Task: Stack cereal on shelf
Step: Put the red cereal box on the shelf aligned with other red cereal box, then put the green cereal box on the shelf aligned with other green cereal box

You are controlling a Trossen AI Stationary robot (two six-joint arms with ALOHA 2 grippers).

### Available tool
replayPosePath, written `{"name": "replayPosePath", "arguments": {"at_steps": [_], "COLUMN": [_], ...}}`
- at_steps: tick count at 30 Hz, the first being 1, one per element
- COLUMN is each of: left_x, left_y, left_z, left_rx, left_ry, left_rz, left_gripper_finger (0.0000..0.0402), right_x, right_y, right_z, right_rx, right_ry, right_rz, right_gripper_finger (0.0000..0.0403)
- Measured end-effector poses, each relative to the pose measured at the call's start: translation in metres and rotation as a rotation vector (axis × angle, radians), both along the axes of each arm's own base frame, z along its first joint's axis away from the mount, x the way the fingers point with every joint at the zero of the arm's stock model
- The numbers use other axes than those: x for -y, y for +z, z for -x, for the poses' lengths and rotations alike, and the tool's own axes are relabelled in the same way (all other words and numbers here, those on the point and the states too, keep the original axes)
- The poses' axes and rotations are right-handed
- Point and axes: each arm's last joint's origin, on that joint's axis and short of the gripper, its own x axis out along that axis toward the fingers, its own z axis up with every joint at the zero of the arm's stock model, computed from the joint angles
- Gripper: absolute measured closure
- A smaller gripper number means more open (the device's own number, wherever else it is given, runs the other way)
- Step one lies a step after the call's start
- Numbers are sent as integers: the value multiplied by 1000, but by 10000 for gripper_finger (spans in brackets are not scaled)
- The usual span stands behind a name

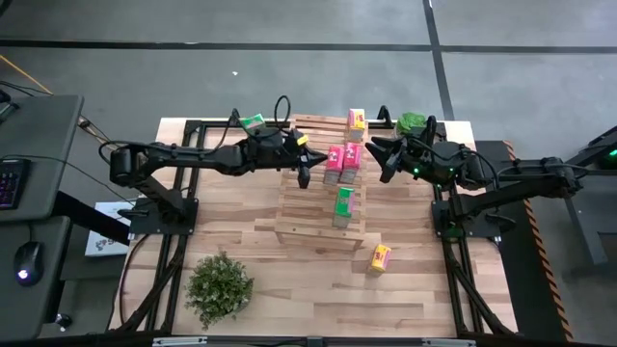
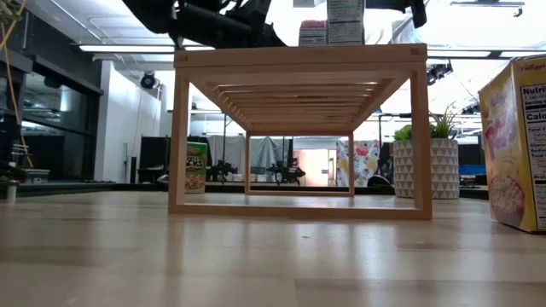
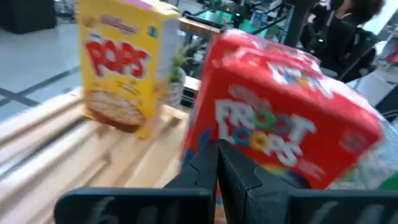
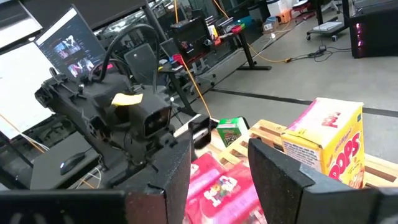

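Four cereal boxes are sitting on the rack (image 1: 318, 207) while the left gripper (image 1: 304, 174), fingers pressed together, is nudging the pink boxes (image 1: 342, 164) straight and the right gripper (image 1: 388, 159) is hovering spread beside them, so fetching the green box off the tabletop (image 1: 289, 289) at the back left probably comes next.

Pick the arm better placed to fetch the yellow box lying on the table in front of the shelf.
Right. The yellow box lies on the right arm's side, and the right gripper is open and empty.
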Motion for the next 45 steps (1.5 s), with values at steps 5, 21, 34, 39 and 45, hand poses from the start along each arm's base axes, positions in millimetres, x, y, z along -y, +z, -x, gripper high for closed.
{"name": "replayPosePath", "arguments": {"at_steps": [5,21,34,39,45], "left_x": [-11,-32,-43,-68,-111], "left_y": [12,88,85,92,91], "left_z": [14,126,160,166,151], "left_rx": [-11,-55,-204,-292,-508], "left_ry": [58,379,497,538,468], "left_rz": [-41,-243,-210,-125,20], "left_gripper_finger": [401,398,280,201,145], "right_x": [0,0,1,1,1], "right_y": [0,0,-1,-1,-1], "right_z": [0,0,0,1,1], "right_rx": [0,-4,-14,-14,-14], "right_ry": [0,-7,-24,-24,-23], "right_rz": [0,0,3,3,3], "right_gripper_finger": [249,249,249,249,249]}}
